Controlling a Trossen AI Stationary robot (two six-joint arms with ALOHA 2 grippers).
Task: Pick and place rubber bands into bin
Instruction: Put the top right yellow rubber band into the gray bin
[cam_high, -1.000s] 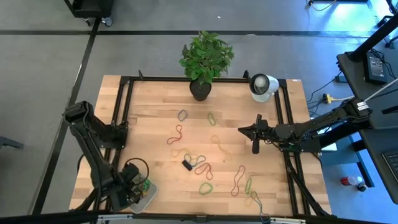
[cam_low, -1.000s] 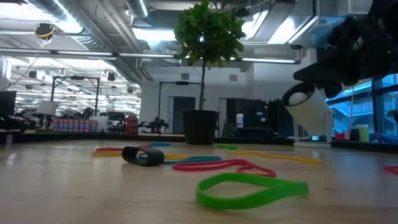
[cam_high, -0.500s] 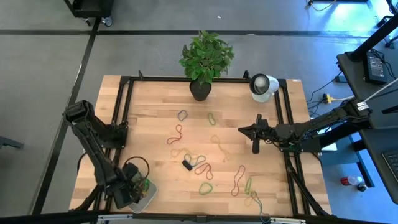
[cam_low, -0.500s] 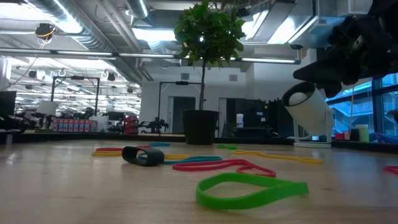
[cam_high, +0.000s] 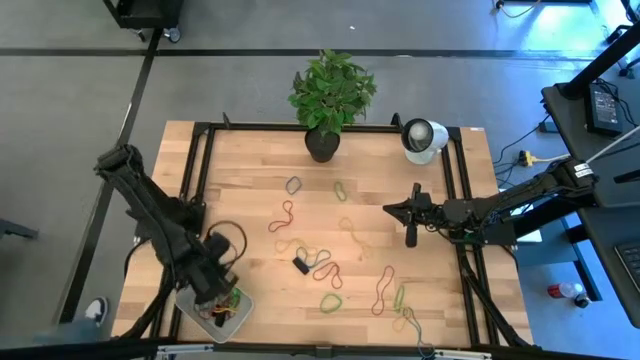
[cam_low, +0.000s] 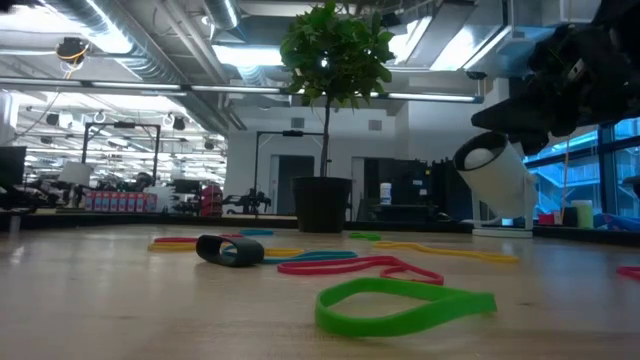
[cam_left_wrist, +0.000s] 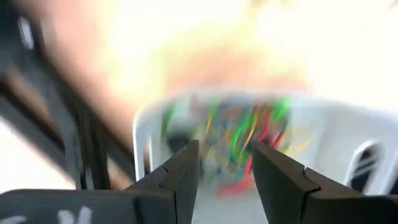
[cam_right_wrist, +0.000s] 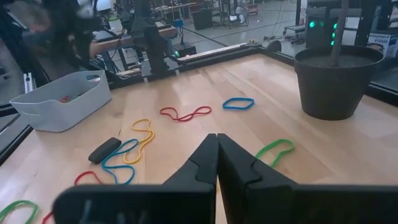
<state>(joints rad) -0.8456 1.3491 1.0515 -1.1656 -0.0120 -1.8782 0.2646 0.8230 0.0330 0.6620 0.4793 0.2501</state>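
Hovering left hand (cam_high: 222, 296) — over bin (cam_high: 200, 318), table's corner

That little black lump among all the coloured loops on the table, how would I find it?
Start at the potted plant on the table's far edge and come straight toward the near edge, into the tangle of rubber bands. The black block lies at that tangle's left side. It is solid and stubby, while everything around it is a thin open loop.

I see the bin (cam_high: 222, 312) at table's (cam_high: 240, 200) front-left corner, left gripper (cam_high: 218, 292) just above it. Rubber bands (cam_high: 330, 272) lie scattered mid-table, some in bin. Plant pot (cam_high: 322, 145) at back edge, centre; right gripper (cam_high: 410, 236) near right edge.
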